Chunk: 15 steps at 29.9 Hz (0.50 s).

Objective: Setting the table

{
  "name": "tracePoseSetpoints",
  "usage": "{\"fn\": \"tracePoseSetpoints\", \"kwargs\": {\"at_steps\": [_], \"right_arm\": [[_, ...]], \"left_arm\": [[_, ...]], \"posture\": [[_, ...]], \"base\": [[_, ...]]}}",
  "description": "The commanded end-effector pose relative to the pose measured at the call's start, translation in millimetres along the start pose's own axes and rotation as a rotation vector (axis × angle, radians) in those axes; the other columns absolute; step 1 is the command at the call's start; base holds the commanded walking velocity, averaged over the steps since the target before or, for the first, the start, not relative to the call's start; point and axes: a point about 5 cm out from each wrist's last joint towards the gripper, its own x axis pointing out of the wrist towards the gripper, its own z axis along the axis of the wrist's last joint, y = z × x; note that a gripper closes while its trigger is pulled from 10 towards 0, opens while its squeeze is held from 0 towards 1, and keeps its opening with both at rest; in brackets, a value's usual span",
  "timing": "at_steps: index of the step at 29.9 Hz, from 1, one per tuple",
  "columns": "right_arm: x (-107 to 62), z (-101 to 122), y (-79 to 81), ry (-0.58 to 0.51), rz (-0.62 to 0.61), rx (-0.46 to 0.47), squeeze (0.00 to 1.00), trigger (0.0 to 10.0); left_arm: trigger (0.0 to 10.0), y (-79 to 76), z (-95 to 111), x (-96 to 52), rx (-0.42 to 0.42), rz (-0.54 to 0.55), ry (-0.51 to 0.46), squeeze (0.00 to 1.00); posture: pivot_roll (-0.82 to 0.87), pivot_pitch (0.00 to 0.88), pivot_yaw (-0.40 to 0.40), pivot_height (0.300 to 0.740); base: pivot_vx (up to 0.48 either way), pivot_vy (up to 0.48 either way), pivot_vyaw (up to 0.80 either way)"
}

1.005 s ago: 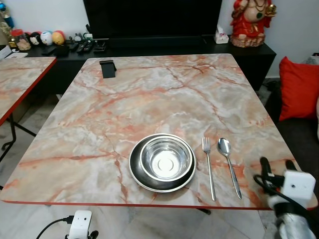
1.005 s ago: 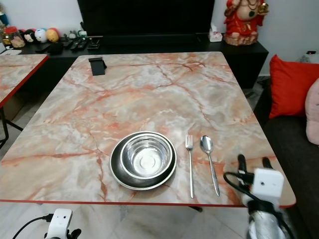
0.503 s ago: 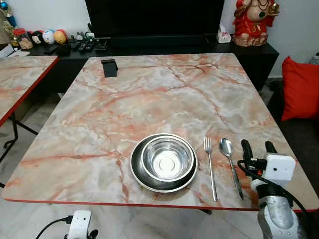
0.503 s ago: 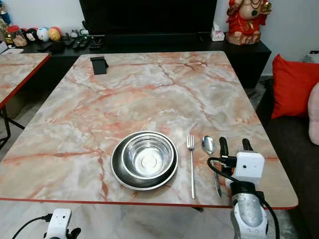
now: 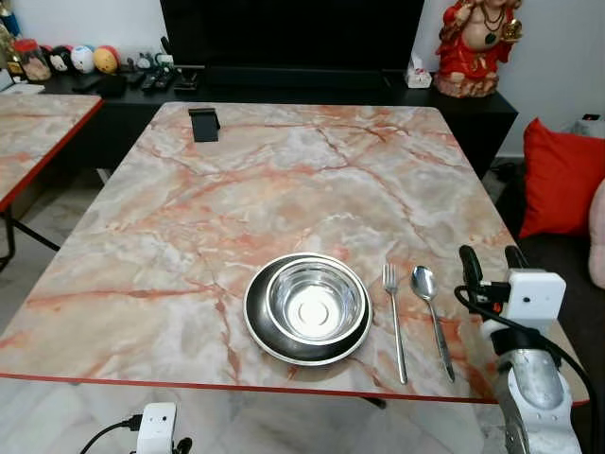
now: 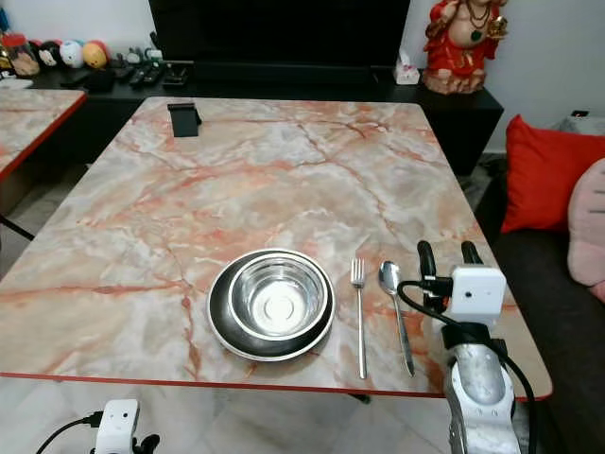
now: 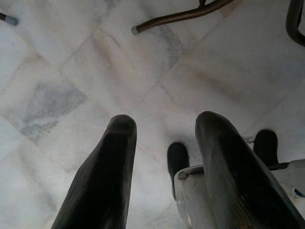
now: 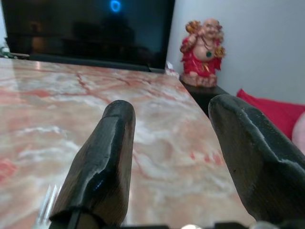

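A shiny steel bowl [image 5: 317, 305] sits in a dark plate [image 5: 257, 326] near the front edge of the marble table [image 5: 284, 180]. Right of the plate a fork [image 5: 394, 317] and a spoon [image 5: 430, 312] lie side by side, handles toward me. My right gripper [image 5: 489, 257] hovers open just right of the spoon, fingers pointing away over the table, nothing between them. In the right wrist view its fingers [image 8: 102, 162] frame the tabletop. My left gripper [image 7: 164, 124] hangs open and empty over the white floor tiles.
A small black stand [image 5: 203, 124] rests at the table's far left corner. Behind the table is a dark TV console with a red statue [image 5: 470, 47]. A red cushion [image 5: 560, 180] lies to the right, and a second marble table [image 5: 38, 123] stands to the left.
My right gripper has risen from the table's front right corner and moved forward beside the spoon. The camera view has shifted slightly. Plate, bowl, fork and spoon lie as before.
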Motion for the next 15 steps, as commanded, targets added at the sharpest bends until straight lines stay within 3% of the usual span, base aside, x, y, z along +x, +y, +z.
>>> {"fn": "tracePoseSetpoints", "kwargs": {"at_steps": [1, 15], "right_arm": [[2.4, -1.8, 3.4, 0.014, 0.024, 0.004, 0.0, 10.0], [-1.7, -8.4, 8.2, 0.029, -0.006, 0.031, 0.0, 10.0]], "left_arm": [[10.0, 1.2, -4.9, -1.0, -0.018, 0.017, 0.016, 0.0], [10.0, 7.9, -3.1, -1.1, 0.009, 0.024, 0.018, 0.0]], "posture": [[-0.09, 0.0, -0.054, 0.74], [-0.09, 0.0, -0.004, 0.74]], "base": [[0.0, 0.0, 0.0], [0.0, 0.0, 0.0]]}}
